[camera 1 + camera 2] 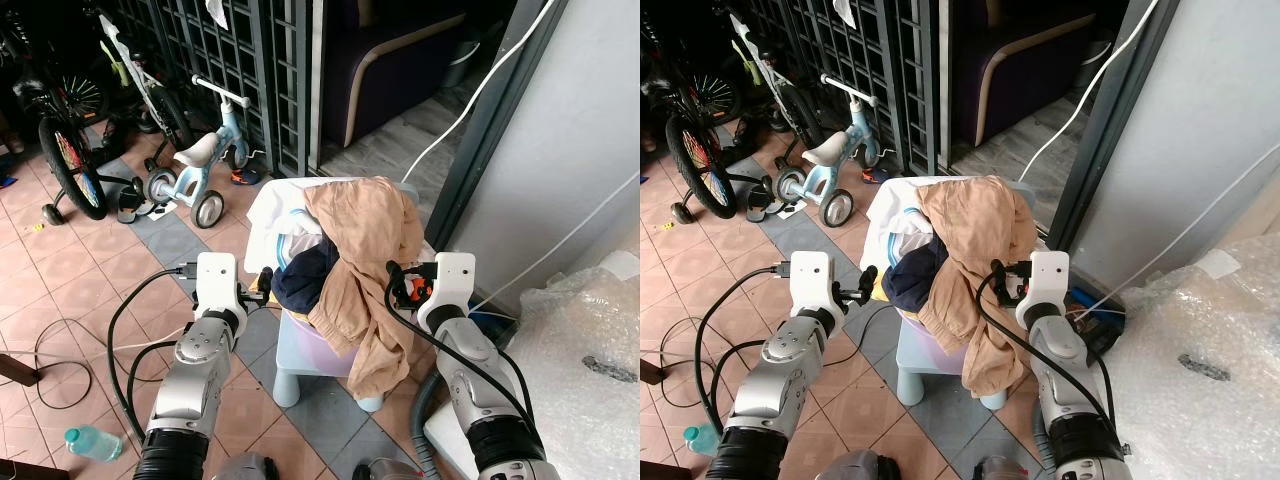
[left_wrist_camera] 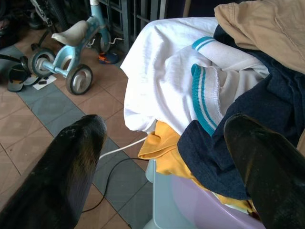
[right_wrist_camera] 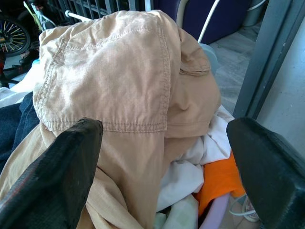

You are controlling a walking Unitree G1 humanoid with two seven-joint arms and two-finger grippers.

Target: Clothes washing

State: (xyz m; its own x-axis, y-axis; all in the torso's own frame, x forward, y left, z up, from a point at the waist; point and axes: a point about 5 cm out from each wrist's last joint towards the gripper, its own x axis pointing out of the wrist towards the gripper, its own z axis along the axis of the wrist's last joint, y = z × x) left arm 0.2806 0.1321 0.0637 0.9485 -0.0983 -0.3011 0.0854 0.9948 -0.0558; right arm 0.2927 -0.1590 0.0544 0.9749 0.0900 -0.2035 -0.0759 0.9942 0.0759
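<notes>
A heap of clothes fills a lilac basin (image 1: 318, 348) that stands on a small light-blue stool (image 1: 300, 370). Tan trousers (image 1: 365, 250) drape over the top and hang down the front. Under them lie a white shirt with teal stripes (image 2: 190, 81), a dark navy garment (image 1: 305, 275), a yellow piece (image 2: 164, 150) and an orange piece (image 3: 217, 179). My left gripper (image 2: 167, 157) is open just left of the pile, level with the navy garment. My right gripper (image 3: 162, 157) is open on the pile's right side, facing the trousers.
A child's balance bike (image 1: 200, 165) and bicycles (image 1: 65, 130) stand at the back left by a metal grille. A grey wall (image 1: 560, 150) and bubble wrap (image 1: 585, 350) are on the right. A plastic bottle (image 1: 92, 442) and cables (image 1: 60, 340) lie on the tiled floor.
</notes>
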